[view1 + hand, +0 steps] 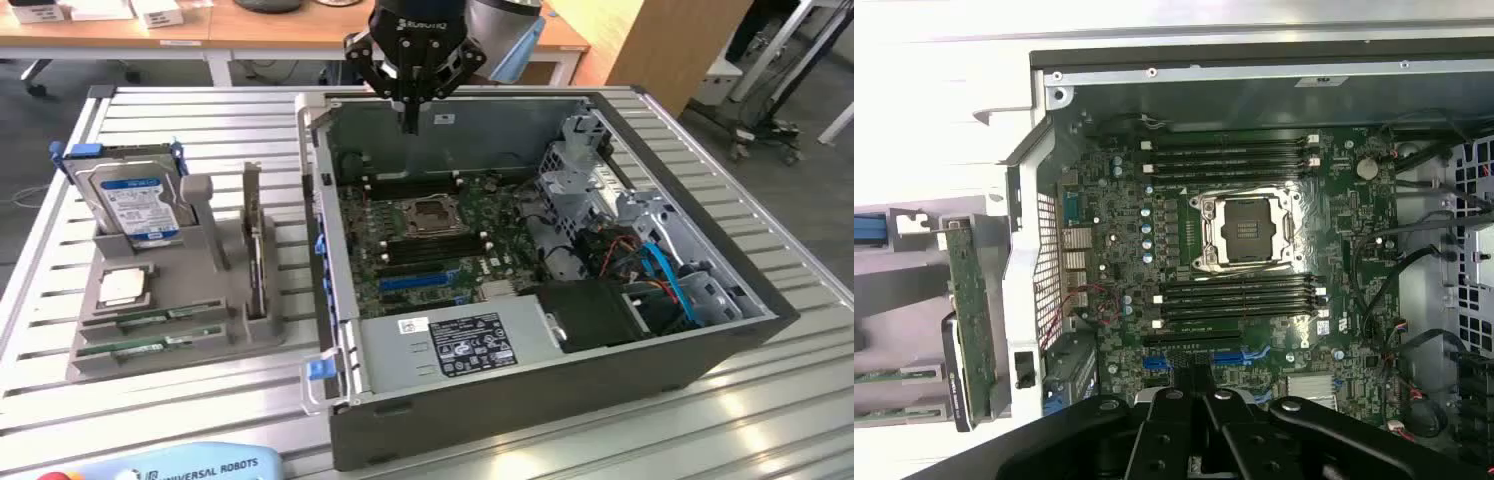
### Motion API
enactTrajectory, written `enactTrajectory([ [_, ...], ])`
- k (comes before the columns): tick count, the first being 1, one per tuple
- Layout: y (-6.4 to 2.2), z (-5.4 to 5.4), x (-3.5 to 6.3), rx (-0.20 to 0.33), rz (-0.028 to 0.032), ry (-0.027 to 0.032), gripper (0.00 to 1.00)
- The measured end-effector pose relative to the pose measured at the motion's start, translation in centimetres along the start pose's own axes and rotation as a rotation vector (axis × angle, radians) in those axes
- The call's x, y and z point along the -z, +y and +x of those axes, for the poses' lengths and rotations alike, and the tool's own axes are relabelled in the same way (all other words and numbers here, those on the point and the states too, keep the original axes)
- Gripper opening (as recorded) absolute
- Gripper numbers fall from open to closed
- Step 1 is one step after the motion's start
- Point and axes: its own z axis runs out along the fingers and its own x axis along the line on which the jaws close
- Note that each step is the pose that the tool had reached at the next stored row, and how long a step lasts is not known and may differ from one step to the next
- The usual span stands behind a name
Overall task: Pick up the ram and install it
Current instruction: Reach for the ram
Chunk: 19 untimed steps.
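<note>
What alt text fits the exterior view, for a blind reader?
A robot arm's shut pincer hangs above an open computer case. On the exterior view's left, a gray holder carries the ram and a hard drive.

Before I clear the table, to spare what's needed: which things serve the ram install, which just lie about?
Job: long thin green ram sticks; black memory slots on green motherboard; black gripper, shut, above open grey case.
Lying about: silver hard drive, blue-white label; small square silver CPU chip.
</note>
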Motion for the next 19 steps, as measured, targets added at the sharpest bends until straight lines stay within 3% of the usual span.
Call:
enactTrajectory([
  [13,0.00,0.0,0.00,0.000,0.0000,0.0000,0.10],
  [19,-0.08,1.1,-0.03,0.000,0.0000,0.0000,0.10],
])
